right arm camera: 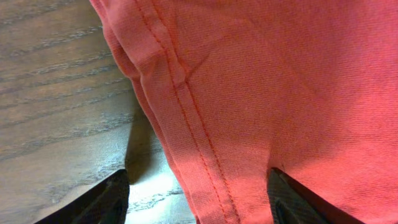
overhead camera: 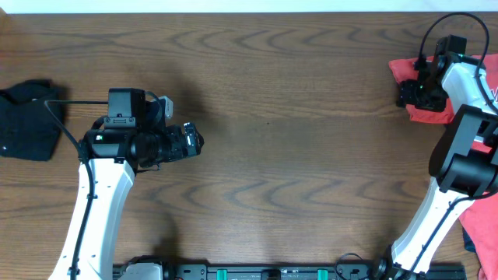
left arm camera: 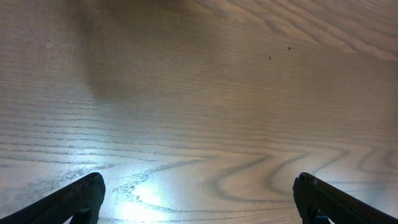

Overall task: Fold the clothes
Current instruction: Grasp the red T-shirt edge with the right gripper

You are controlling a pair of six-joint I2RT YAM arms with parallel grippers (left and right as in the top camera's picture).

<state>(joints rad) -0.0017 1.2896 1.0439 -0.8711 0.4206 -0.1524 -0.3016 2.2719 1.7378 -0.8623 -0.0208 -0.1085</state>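
Note:
The coral-red T-shirt (overhead camera: 430,113) lies bunched at the table's far right edge, partly under my right arm. In the right wrist view its stitched hem (right arm camera: 186,112) runs down between the fingers. My right gripper (overhead camera: 406,92) is open, its fingers (right arm camera: 199,205) straddling that hem at the shirt's left edge, just above the wood. A black cloth bundle (overhead camera: 28,118) sits at the far left. My left gripper (overhead camera: 196,141) is open and empty over bare wood (left arm camera: 199,199), to the right of the bundle. More red cloth (overhead camera: 480,225) with a navy bit (overhead camera: 469,243) hangs at the lower right.
The brown wooden table (overhead camera: 296,155) stretches between the two arms. The arm bases and a black rail (overhead camera: 272,272) run along the front edge. A black cable (overhead camera: 447,23) loops above the right wrist.

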